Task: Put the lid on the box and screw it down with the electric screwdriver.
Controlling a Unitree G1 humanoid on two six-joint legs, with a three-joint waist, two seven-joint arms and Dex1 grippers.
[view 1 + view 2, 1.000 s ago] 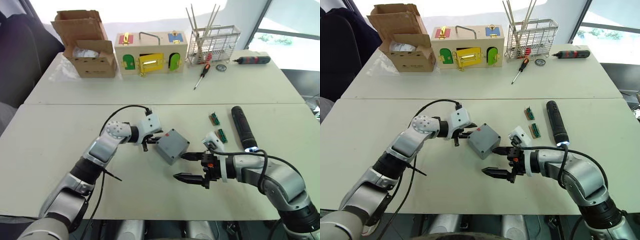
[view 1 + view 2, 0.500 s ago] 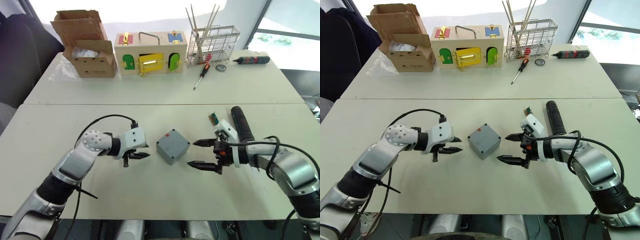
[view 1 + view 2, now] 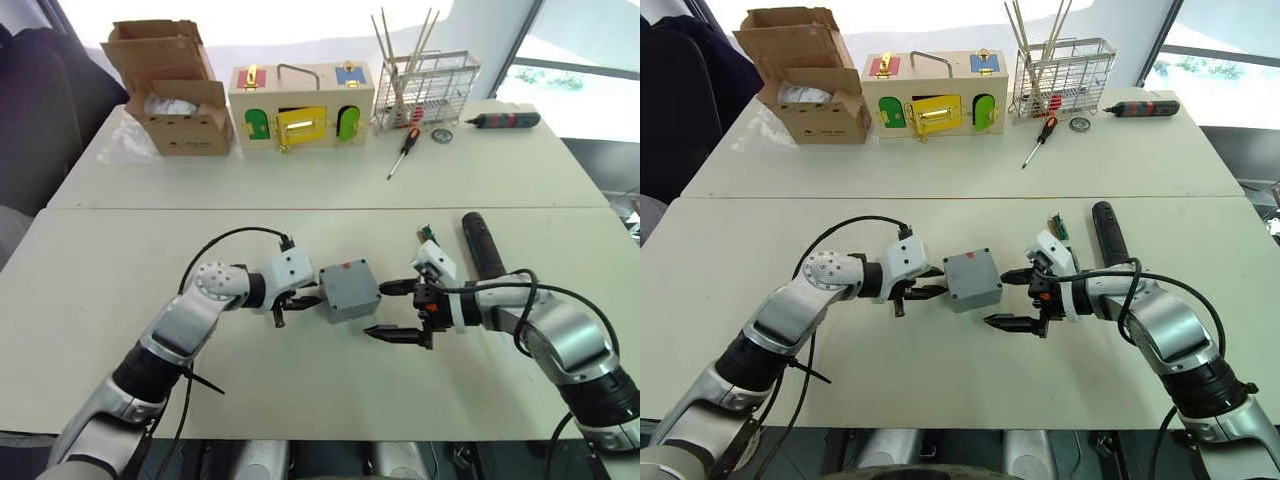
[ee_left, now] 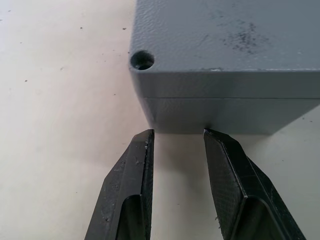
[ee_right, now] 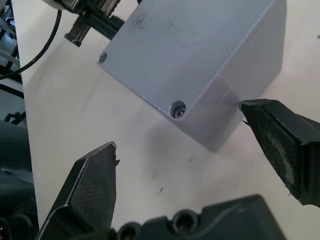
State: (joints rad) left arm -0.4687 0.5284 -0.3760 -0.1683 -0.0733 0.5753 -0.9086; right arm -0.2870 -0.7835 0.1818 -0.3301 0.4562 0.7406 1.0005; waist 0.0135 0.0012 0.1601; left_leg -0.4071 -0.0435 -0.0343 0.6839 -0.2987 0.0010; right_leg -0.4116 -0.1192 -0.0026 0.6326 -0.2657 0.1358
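Both grippers have closed in on the box [image 3: 349, 290] since half a second ago — the left gripper [image 3: 300, 299] now has its slightly parted fingertips at the box's left side, the right gripper [image 3: 392, 311] spread wide just right of it. Its lid [image 4: 225, 35] sits on top; the electric screwdriver [image 3: 482, 250] lies farther right.

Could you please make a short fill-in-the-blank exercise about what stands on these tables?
1. The grey box sits between the two ____.
2. The lid is already ____ the box.
3. The electric screwdriver lies on the robot's ____ side.
4. The right gripper has its fingers ____.

Missing words: grippers; on; right; open
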